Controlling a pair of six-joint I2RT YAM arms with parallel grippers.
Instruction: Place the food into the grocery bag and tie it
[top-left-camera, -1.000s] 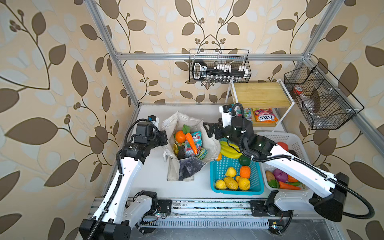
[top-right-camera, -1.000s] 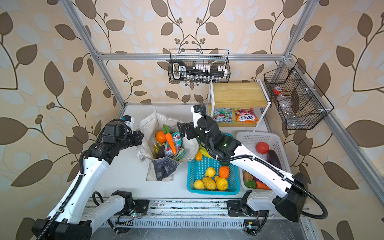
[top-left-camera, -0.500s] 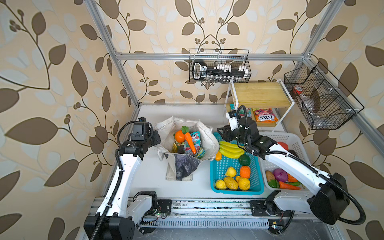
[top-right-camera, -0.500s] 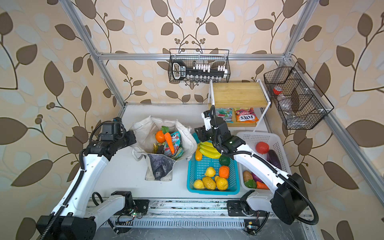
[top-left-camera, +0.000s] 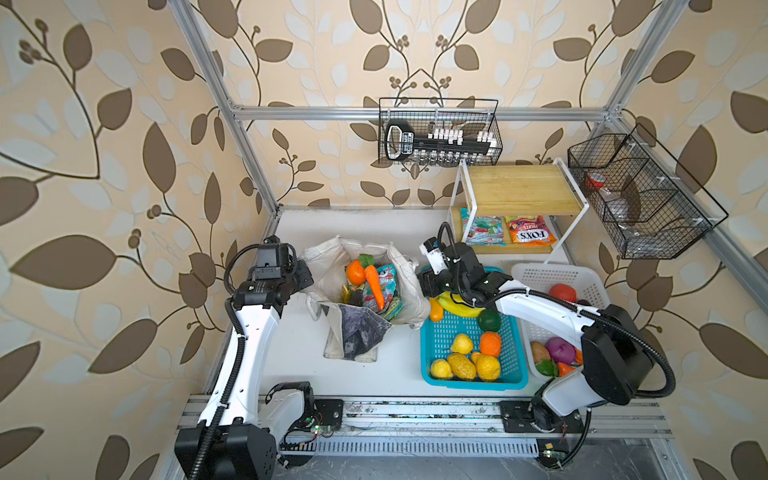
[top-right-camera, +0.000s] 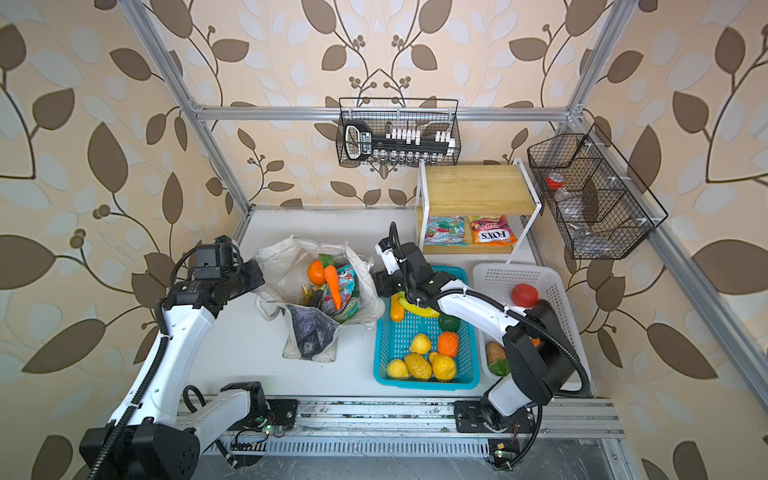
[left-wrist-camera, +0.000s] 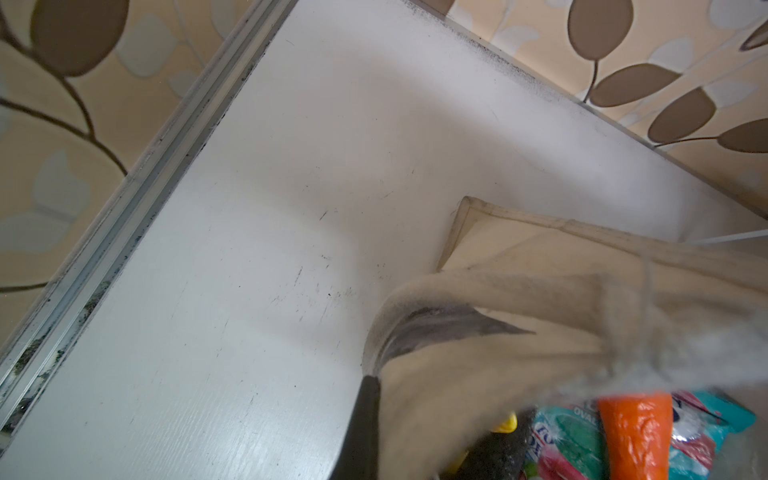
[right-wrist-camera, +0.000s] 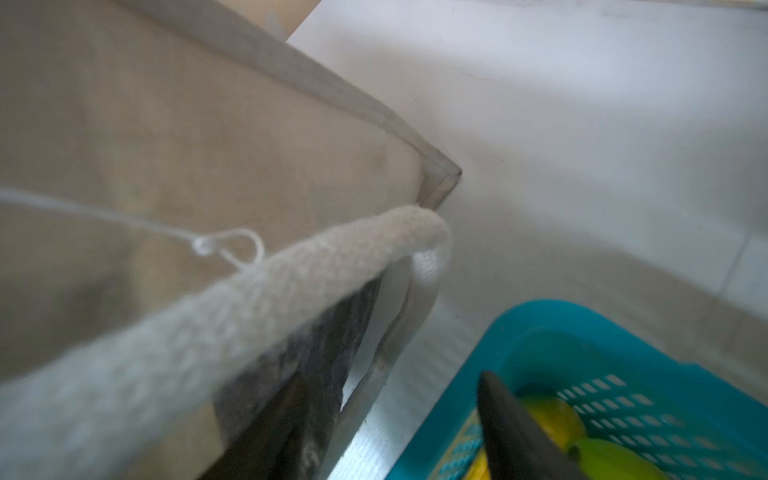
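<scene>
Lying in grocery bag (top-left-camera: 328, 270), carrot (top-left-camera: 373, 286) long axis front-back, tip nearward.

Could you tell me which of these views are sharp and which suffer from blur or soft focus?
In both top views everything is sharp and evenly lit, with no hard shadows or glare; in the left wrist view the table is crisp while the near grocery bag and carrot look soft; in the right wrist view the handle is blurred, close to the lens.
</scene>
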